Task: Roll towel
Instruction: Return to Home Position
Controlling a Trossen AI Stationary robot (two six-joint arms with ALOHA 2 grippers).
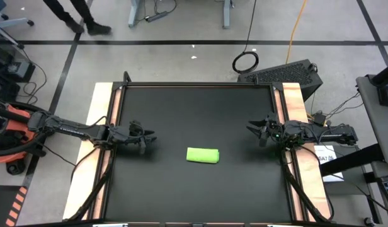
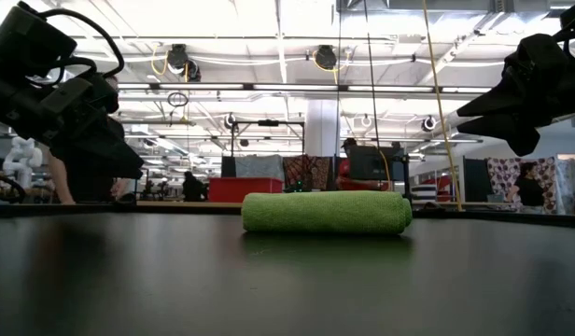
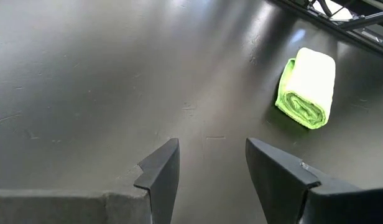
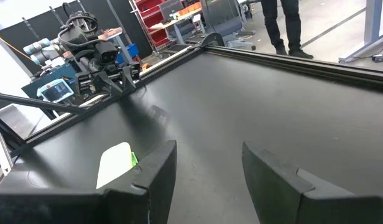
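Observation:
The lime-green towel lies rolled into a short cylinder on the black mat, a little toward the near edge from the middle. Its long side rests on the mat. The left wrist view shows the spiral end of the towel. My left gripper hovers open above the mat near its left edge, well clear of the towel. My right gripper hovers open near the mat's right edge, also clear of it. The towel shows partly behind a finger in the right wrist view.
Wooden strips border the mat on the left and right. A person's legs stand on the floor beyond the far edge. Cables and a dark keyboard-like thing lie off the table's far right corner.

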